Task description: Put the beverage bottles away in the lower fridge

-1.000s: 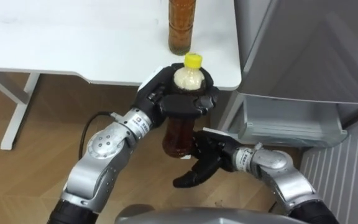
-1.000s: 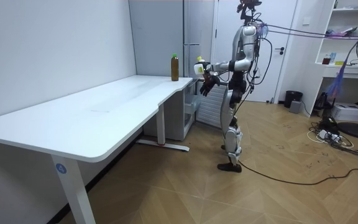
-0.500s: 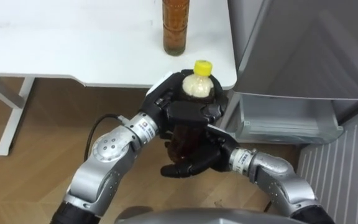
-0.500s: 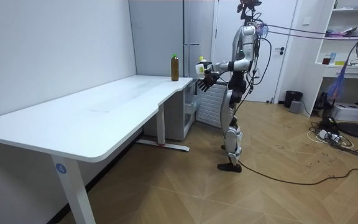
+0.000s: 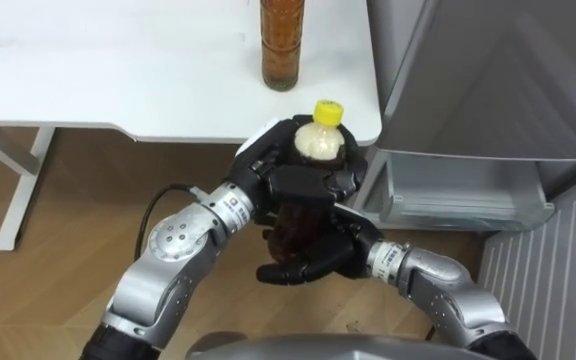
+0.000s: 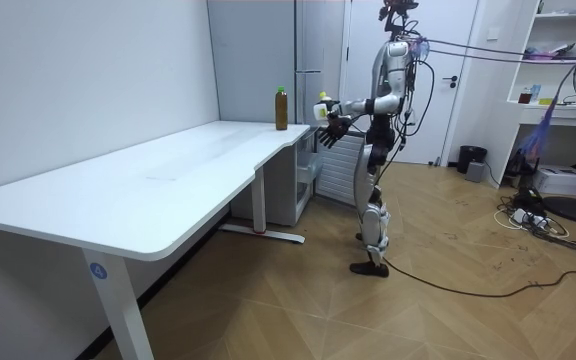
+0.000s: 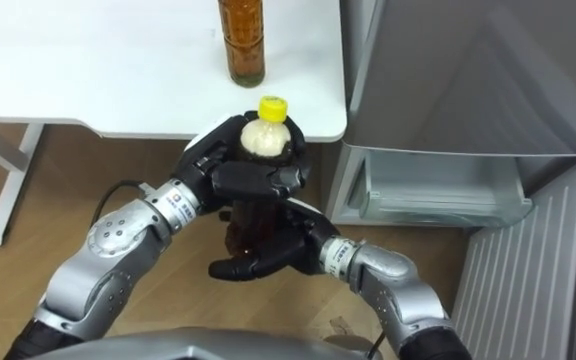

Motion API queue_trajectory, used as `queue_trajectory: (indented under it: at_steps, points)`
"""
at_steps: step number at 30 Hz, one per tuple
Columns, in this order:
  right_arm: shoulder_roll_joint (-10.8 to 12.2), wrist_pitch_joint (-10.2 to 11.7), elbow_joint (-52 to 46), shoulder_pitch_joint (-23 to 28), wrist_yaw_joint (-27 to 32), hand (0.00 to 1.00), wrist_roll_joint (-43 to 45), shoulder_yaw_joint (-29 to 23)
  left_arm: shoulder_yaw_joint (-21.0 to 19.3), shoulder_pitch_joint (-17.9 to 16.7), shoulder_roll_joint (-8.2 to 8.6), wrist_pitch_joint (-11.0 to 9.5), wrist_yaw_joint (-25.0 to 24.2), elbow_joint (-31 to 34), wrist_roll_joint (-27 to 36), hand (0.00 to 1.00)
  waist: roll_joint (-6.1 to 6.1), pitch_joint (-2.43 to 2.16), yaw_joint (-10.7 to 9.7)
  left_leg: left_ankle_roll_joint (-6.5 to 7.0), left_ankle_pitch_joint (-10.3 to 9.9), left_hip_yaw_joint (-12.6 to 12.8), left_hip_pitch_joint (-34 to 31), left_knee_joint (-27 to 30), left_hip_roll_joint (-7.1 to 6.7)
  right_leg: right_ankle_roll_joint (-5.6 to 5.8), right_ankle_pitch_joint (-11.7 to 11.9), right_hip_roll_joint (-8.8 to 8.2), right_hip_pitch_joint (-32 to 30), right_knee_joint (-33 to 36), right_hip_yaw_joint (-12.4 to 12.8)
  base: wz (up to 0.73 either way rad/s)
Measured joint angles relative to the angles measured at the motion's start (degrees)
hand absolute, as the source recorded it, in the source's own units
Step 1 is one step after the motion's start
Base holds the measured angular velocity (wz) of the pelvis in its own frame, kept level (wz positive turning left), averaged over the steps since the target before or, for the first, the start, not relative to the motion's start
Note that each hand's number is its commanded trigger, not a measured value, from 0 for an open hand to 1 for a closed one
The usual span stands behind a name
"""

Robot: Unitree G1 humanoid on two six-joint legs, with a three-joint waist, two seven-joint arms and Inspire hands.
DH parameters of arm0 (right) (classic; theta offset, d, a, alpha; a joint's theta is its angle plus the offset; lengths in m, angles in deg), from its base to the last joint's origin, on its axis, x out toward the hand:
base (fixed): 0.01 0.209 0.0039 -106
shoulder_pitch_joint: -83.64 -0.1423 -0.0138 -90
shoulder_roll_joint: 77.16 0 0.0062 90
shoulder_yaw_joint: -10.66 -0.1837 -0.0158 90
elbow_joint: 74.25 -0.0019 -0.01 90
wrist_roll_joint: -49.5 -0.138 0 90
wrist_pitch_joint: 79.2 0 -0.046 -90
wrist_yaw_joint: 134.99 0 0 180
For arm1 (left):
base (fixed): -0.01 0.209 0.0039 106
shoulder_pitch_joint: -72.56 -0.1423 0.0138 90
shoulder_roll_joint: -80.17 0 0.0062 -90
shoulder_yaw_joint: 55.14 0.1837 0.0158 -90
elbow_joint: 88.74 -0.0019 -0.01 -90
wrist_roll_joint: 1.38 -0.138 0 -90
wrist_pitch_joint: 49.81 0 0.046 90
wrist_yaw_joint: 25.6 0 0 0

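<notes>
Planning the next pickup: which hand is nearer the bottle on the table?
Left. The left hand grips the held bottle high, just before the table bottle; the right hand is open beside its base, farther back.

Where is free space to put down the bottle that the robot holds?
The white table is bare left of the brown bottle; the pale bin of the open grey fridge also looks empty. It is crowded at the table's corner, where the left hand holds the yellow-capped bottle.
</notes>
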Motion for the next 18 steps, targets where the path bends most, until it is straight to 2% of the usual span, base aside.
queue_trajectory:
  at_steps: [7,14,15,16,17,18]
  points:
    - [0.0,0.0,0.3,0.0,0.0,1.0,0.0,0.2,0.0,0.0,0.01,0.0,0.0,-0.6,0.0,1.0,0.01,-0.03,-0.1,0.0,0.0,0.0,0.1,0.0,0.0,0.0,0.0,0.0,0.0,0.0,0.0,0.0]
    - [-1.1,0.1,0.3,0.0,0.1,1.0,0.1,2.2,0.0,0.0,0.11,0.0,-0.5,-1.9,0.5,0.98,0.03,-0.09,-0.1,0.0,0.0,0.1,0.0,0.0,0.0,0.0,0.0,0.0,0.0,0.0,-0.1,0.0]
    - [-1.1,0.1,0.3,0.0,0.2,1.0,0.1,2.2,0.1,0.0,0.26,0.0,-0.5,-1.9,0.6,0.86,0.03,-0.1,-0.1,0.0,0.0,0.1,0.0,0.0,0.0,0.0,0.0,0.0,0.0,0.0,-0.1,0.0]
    - [-1.1,0.1,0.3,0.0,0.2,1.0,0.1,2.3,0.1,0.0,0.34,0.0,-0.4,-2.0,0.6,0.61,0.03,-0.13,-0.1,0.0,0.0,0.1,0.0,0.0,0.0,0.0,0.0,0.0,0.0,0.0,-0.1,0.0]
    - [-1.1,0.1,0.3,0.0,0.2,1.0,0.1,2.3,0.1,0.0,0.38,0.0,-0.3,-2.0,0.6,0.49,0.04,-0.16,0.0,0.0,0.0,0.1,0.0,0.0,0.0,0.0,0.0,0.0,0.0,0.0,-0.1,0.0]
    - [-1.1,0.1,0.3,0.0,0.2,1.0,0.1,2.3,0.1,0.0,0.38,0.0,-0.3,-2.0,0.6,0.0,0.04,-0.17,0.0,0.0,0.0,0.1,0.1,0.0,0.0,-0.01,0.0,0.0,0.0,0.0,-0.1,0.0]
